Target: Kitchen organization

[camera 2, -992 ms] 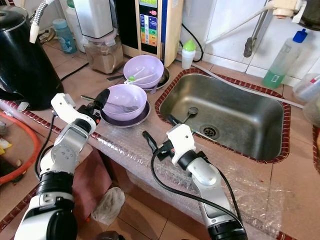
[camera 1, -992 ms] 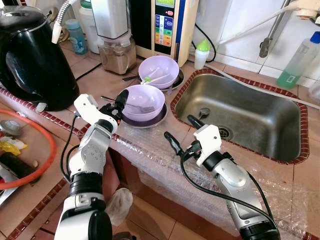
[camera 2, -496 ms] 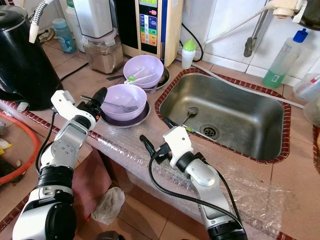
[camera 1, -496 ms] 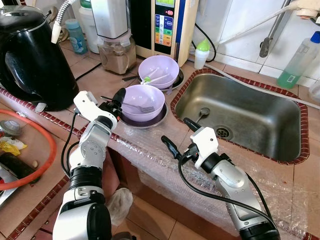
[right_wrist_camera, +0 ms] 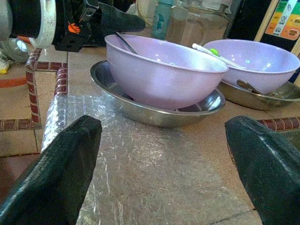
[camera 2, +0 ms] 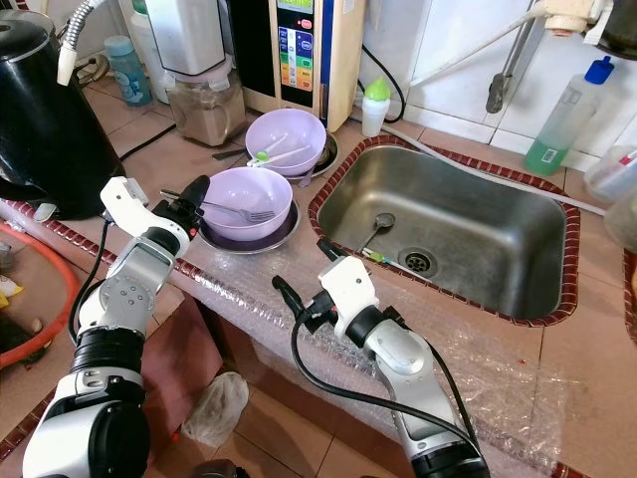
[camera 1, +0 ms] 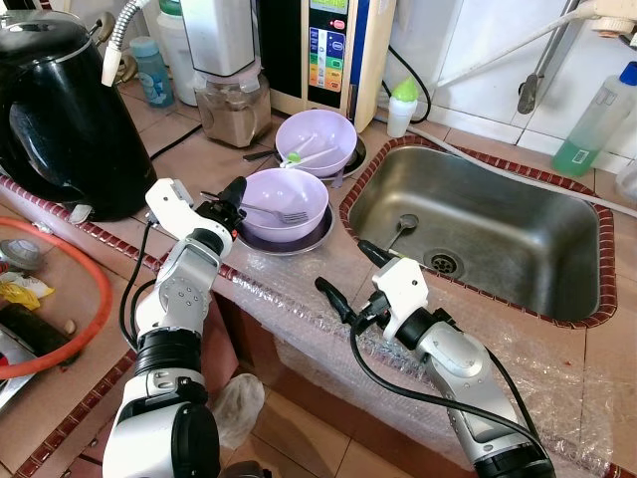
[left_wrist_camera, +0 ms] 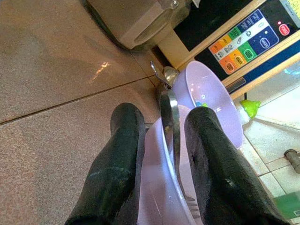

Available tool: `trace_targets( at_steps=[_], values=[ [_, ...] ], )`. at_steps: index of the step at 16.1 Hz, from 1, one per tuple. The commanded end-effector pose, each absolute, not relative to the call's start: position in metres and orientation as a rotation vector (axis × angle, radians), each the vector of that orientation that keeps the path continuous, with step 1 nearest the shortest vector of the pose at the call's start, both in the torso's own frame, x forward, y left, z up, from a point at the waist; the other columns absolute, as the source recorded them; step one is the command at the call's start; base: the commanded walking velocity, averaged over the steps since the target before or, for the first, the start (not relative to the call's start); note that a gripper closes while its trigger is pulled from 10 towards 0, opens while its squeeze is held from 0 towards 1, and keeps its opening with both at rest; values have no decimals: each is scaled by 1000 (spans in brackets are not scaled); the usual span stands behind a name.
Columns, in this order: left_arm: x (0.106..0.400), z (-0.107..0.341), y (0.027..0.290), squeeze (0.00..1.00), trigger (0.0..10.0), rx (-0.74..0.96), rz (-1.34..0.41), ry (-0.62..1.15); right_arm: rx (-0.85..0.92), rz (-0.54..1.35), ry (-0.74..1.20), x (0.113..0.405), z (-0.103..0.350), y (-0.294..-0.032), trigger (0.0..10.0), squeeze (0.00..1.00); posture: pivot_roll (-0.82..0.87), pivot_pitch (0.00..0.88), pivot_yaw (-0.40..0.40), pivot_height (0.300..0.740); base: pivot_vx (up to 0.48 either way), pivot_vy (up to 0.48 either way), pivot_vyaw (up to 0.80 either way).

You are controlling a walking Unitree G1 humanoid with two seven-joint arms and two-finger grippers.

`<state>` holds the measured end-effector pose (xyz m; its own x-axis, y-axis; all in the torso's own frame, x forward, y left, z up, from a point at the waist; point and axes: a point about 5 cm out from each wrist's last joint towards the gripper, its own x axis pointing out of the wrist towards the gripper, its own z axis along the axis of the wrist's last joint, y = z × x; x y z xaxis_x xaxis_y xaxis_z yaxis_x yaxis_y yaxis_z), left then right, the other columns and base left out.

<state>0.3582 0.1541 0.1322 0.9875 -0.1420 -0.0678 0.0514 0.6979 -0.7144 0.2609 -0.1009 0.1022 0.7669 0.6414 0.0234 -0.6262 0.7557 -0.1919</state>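
A lilac bowl (camera 1: pixel 289 199) sits in a steel plate (camera 1: pixel 295 242) on the tiled counter, with a metal fork (camera 1: pixel 282 213) lying across it. My left gripper (camera 1: pixel 232 197) is at the bowl's left rim, open, its fingers either side of the fork handle (left_wrist_camera: pixel 169 117) with a gap on both sides. A second lilac bowl (camera 1: pixel 317 141), holding a white spoon, stands behind. My right gripper (camera 1: pixel 348 274) hovers wide open over the bubble-wrapped counter edge, to the front right of the near bowl (right_wrist_camera: pixel 164 70) and pointing at it.
A steel sink (camera 1: pixel 498 254) with a spoon (camera 1: pixel 403 223) in it lies to the right. A black kettle (camera 1: pixel 60 110) stands at the left, a blender jar (camera 1: pixel 231 105) and water purifier (camera 1: pixel 328 50) behind. A green soap bottle (camera 1: pixel 594 119) stands at the back right.
My right gripper has slid left along the counter's front edge, a little nearer the plate. My left gripper has barely moved at the bowl's rim.
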Motion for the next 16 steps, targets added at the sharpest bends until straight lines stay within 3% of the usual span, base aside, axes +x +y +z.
trace_targets(
  at_steps=[1,13,16],
  values=[
    [362,144,154,0,0,-771,-133,95,-173,687,-101,261,106,-101,10000,0,-71,0,41,740,0,0,0],
    [360,166,156,0,0,-784,-165,0,-180,646,-107,267,107,-104,10000,0,-68,0,38,740,0,0,0],
    [361,189,157,0,0,-775,-229,-94,-188,610,-134,270,111,-107,10000,0,-64,0,37,740,0,0,0]
  ],
)
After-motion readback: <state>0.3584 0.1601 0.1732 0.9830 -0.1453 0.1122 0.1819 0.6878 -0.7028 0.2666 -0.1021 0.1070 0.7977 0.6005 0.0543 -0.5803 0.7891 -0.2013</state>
